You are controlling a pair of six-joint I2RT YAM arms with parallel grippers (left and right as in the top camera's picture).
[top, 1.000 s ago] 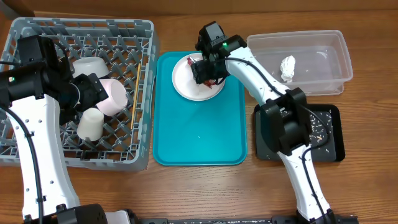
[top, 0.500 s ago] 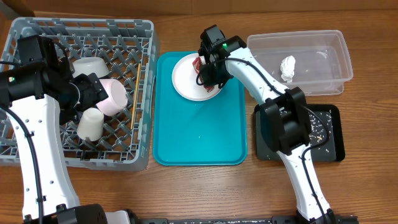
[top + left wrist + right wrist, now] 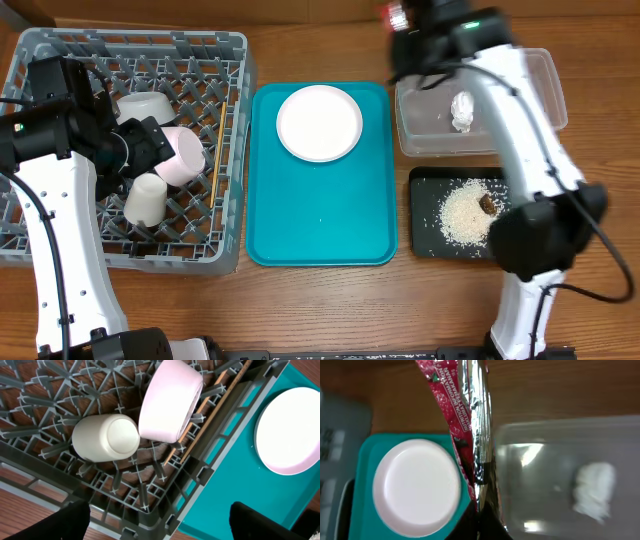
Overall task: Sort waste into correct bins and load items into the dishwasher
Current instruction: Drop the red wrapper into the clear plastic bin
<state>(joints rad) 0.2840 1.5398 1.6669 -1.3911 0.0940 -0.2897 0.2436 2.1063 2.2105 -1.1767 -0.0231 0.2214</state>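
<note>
My right gripper is shut on the crumpled red foil wrapper, held in the air between the white plate and the clear tub. From overhead the wrapper shows at the table's far edge, left of the tub. A white paper wad lies in the tub. Rice and a brown lump lie in the black tray. The dish rack holds a white bowl, pink bowl, white cup and chopsticks. My left gripper hangs open over the rack.
The plate rests at the far end of a teal tray between rack and bins. My right arm stretches over the tub and the black tray's right side. Bare wood shows along the front edge.
My right gripper shut on the red wrapper over the plate, then lifted it up and right to the tub's left end. The black tray's rice is now uncovered. The left arm stayed put.
</note>
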